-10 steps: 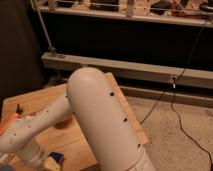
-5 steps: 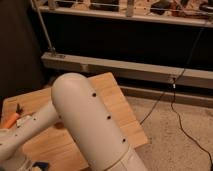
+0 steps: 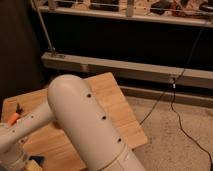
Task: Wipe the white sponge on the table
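The gripper (image 3: 15, 160), closed, sits low at the desk's (image 3: 115, 100) front-left edge beside the white sponge (image 3: 34, 165); whether it holds the sponge is unclear. Wiping looks barely begun.

We see the arm (image 3: 87, 125) fill the foreground, its thick white upper link rising from the bottom edge to a rounded elbow left of centre. The slimmer forearm (image 3: 30, 122) runs down and left to the wrist (image 3: 10, 152). The tool (image 3: 22, 161) sits in the lower left corner, jaws closed.
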Controlling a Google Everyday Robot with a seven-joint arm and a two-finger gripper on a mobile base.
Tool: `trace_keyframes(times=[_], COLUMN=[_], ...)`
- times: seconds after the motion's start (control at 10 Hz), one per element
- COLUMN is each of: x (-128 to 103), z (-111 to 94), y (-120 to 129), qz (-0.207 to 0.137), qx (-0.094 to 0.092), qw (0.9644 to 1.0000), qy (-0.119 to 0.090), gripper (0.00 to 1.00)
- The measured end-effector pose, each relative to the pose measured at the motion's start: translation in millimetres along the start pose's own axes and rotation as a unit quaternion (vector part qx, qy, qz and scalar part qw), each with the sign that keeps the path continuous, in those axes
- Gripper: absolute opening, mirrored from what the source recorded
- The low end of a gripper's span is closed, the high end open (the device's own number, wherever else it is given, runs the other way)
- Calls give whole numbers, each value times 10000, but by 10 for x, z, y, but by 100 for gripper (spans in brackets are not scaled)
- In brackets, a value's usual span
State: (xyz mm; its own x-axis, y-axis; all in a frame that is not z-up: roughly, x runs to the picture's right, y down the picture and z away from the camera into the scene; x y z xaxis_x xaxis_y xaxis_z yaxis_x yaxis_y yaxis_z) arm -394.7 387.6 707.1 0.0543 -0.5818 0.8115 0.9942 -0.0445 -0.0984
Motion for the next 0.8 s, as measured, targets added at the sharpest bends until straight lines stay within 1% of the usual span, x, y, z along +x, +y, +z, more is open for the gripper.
trace_keyframes(times=[0.3,0.5,0.7,0.8], x=[351,645,929,1039], z=[-80,-207,-293,-308], y=[-234,-389,-403,-393], qz=[27,4,48,107], qx=[71,40,-78,-109], qw=[9999,9996,9991,9989], qy=[126,291,411,436], gripper=[14,14,14,14])
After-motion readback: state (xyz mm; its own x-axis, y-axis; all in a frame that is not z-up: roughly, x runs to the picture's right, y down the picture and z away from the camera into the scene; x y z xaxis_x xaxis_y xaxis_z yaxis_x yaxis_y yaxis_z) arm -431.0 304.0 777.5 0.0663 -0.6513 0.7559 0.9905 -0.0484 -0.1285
